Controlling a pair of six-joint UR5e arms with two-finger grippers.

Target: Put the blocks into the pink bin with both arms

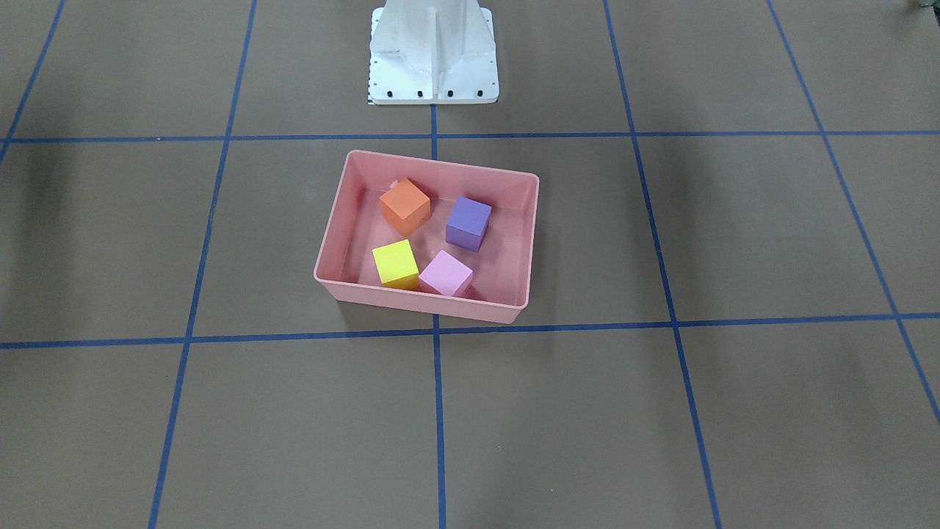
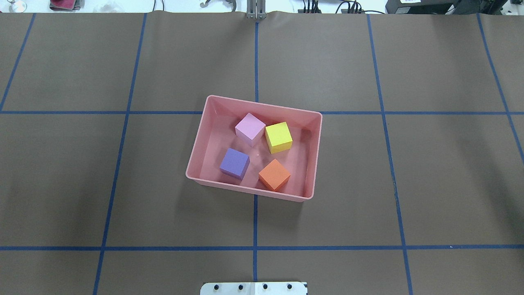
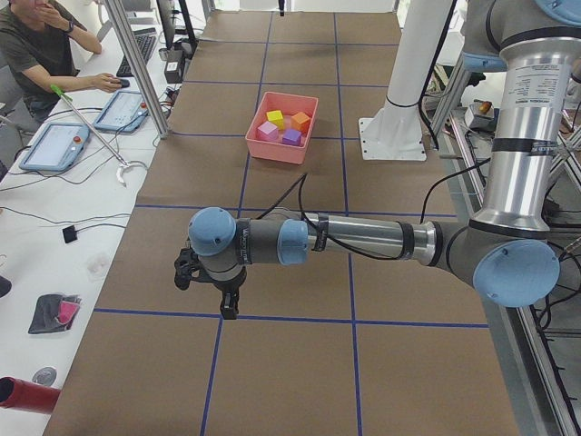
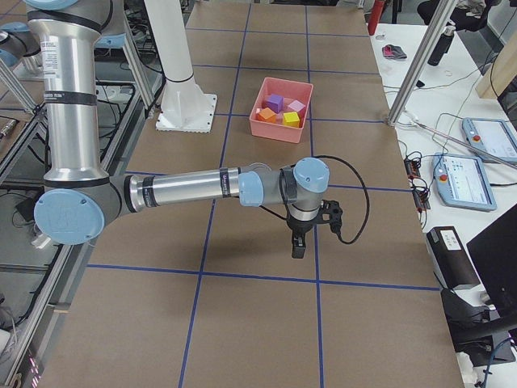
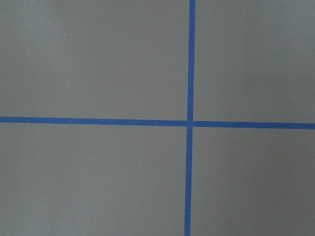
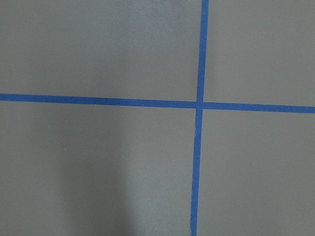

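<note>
The pink bin sits mid-table, also in the overhead view. All four blocks lie inside it, the yellow and pink ones touching: orange, purple, yellow, light pink-lilac. My left gripper shows only in the exterior left view, hanging over the table far from the bin. My right gripper shows in the exterior right view and at the top edge of the left one, also far from the bin. Both are open. Both wrist views show only brown table and blue tape.
The white base pedestal stands just behind the bin. Blue tape lines grid the brown table. An operator sits at a side bench with tablets. Metal posts stand at the table's ends.
</note>
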